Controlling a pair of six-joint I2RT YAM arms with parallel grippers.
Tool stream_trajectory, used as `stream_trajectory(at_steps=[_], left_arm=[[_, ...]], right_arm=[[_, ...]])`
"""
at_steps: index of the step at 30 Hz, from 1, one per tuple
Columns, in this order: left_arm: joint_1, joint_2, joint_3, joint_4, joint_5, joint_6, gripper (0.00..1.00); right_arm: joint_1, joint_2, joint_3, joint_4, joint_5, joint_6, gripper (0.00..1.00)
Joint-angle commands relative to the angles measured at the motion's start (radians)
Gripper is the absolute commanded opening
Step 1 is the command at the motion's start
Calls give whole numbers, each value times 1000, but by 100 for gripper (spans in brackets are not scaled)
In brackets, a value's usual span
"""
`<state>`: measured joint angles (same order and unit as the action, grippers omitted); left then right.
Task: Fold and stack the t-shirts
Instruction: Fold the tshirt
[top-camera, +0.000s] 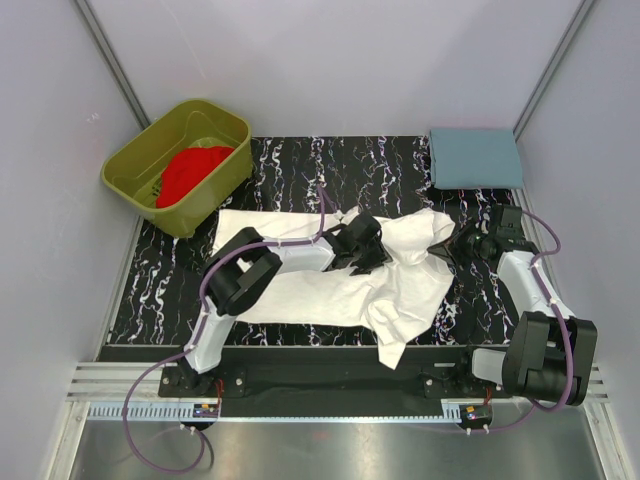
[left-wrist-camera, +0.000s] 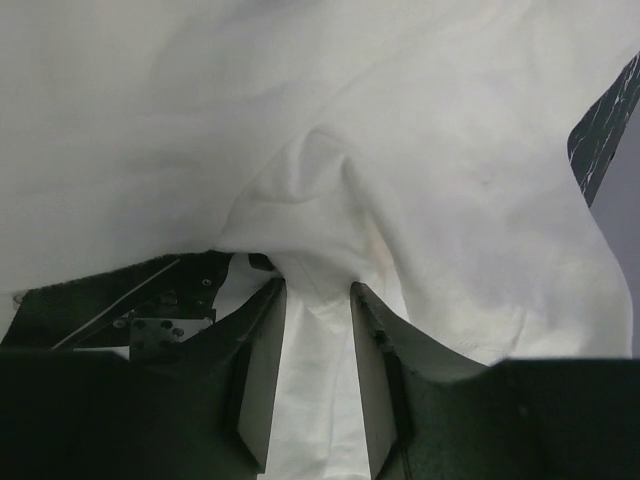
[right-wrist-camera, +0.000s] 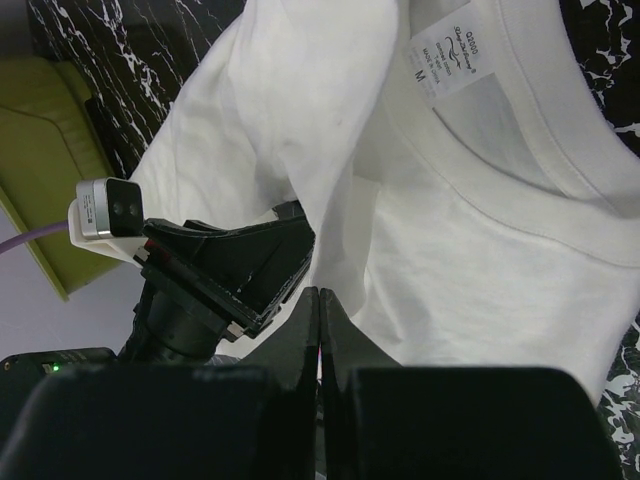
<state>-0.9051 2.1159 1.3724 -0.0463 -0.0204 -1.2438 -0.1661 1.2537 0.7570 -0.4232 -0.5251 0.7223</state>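
Left claw (left-wrist-camera: 315, 290) is straddling a ridge of the white t-shirt (left-wrist-camera: 450, 150), can't tell if gripping; right claw (right-wrist-camera: 318, 298) is sitting clenched. Guessing flattening step, needing an outward tug.

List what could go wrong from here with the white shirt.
1. The left gripper straddles a raised ridge of the white t-shirt; pulling away may drag it and bunch the cloth more.
2. The right gripper, shut, sits very close beside the left one; a sideways move by either might make them collide.
3. The shirt's end nearest the right arm lies crumpled, so folding now would likely trap wrinkles.
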Motion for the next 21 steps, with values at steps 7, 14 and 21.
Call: stream_trajectory(at_steps=[7,14,21], left_arm=[[-5,15,71,-44,-46,17,34],[-5,13,83,-53,-58,12,36],[-6,32,80,-43,-46,-16,42]], right_arm=[[5,-11,-7,37,-4,-7,0],[5,-8,-16,43,-6,-7,0],[5,-11,-15,44,-9,-6,0]])
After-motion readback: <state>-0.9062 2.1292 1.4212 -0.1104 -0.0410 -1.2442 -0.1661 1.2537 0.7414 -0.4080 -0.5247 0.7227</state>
